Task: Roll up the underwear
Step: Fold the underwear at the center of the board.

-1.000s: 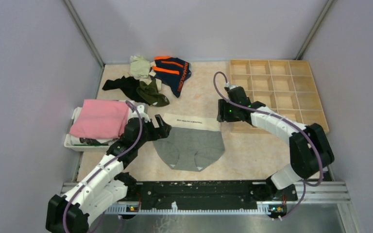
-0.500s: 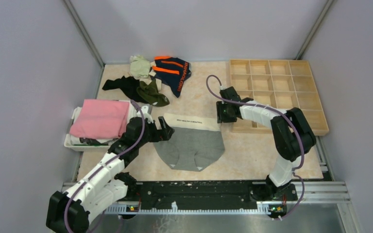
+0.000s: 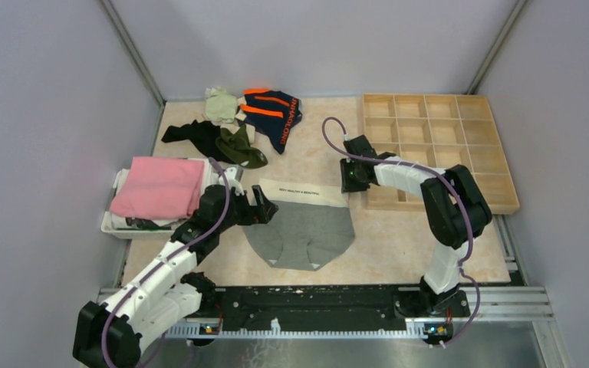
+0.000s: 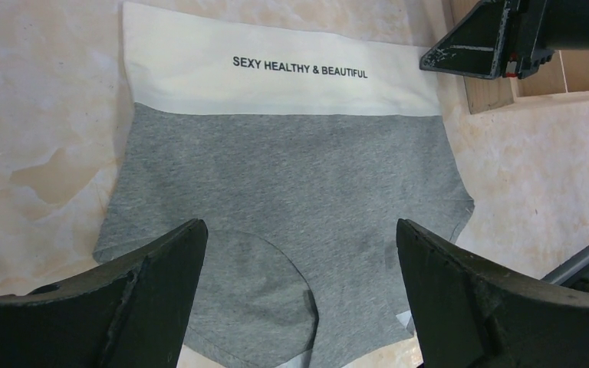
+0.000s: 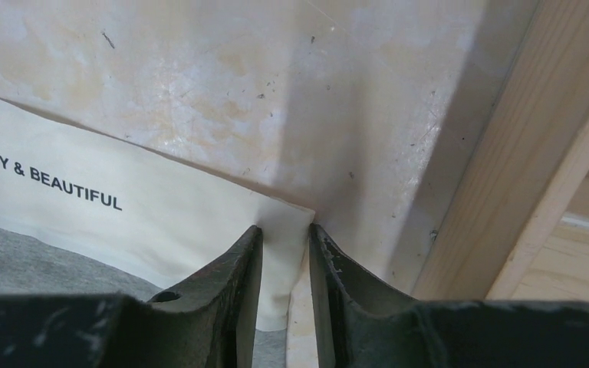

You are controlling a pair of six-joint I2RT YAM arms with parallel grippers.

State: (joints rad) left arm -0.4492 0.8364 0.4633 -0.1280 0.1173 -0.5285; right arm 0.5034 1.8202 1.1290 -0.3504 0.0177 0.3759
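Note:
The grey underwear (image 3: 303, 230) with a white lettered waistband (image 4: 276, 69) lies flat in the middle of the table. My left gripper (image 3: 259, 205) hangs wide open over its left side, and in the left wrist view (image 4: 299, 230) its fingers frame the grey fabric without touching it. My right gripper (image 3: 350, 178) is at the waistband's right end. In the right wrist view (image 5: 285, 230) its jaws stand a narrow gap apart around the waistband corner (image 5: 280, 222), with white fabric showing in the gap. Navy underwear with orange stripes (image 3: 272, 111), an olive pair (image 3: 239, 146) and a dark pair (image 3: 188, 134) lie at the back.
A folded pink cloth (image 3: 157, 186) lies on a white tray (image 3: 115, 222) at the left, close to my left arm. A wooden grid box (image 3: 437, 146) stands at the right, its edge (image 5: 506, 176) right beside my right gripper. A pale cloth (image 3: 218, 103) lies at the back.
My right gripper has moved down to the waistband's right corner. My left gripper has shifted slightly right over the underwear's left side.

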